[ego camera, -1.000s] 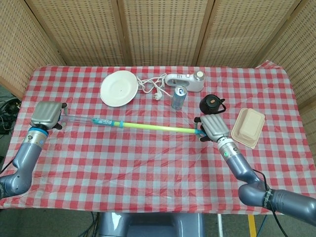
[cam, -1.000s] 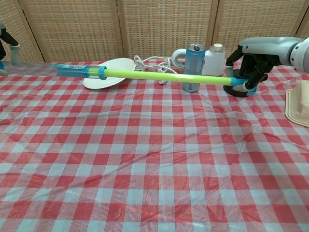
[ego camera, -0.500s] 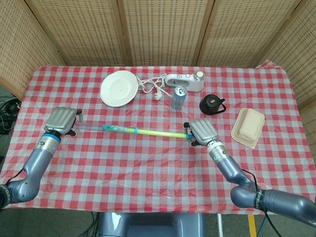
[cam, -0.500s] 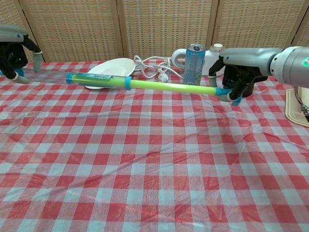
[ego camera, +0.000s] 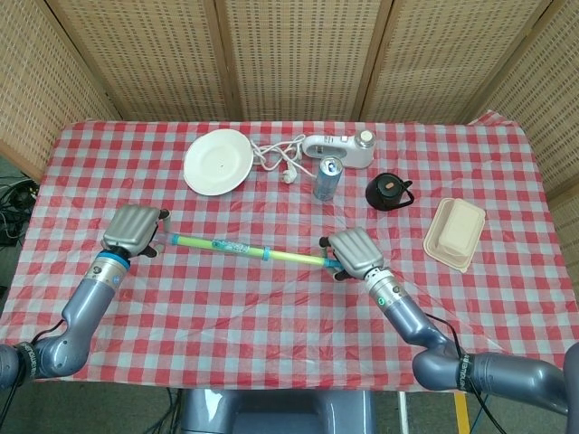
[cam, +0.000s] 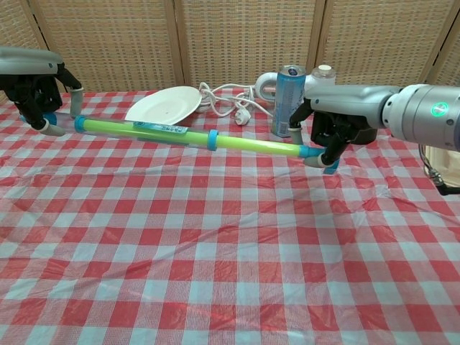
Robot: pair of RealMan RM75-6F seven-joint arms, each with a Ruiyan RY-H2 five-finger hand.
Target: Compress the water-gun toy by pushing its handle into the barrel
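I am holding the water gun (ego camera: 244, 250) up above the counter (ego camera: 271, 307). My left hand (ego camera: 134, 230) is gripping its barrel end, and my right hand (ego camera: 351, 252) is gripping its handle end, just in front of the can (ego camera: 327, 178).

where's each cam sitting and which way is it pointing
Head view: high above the near table edge, looking steeply down on the table; shows both forearms, left hand and right hand.
Chest view: low, near table height, facing the wicker screen; shows both hands.
Shared: water gun, can, plate.
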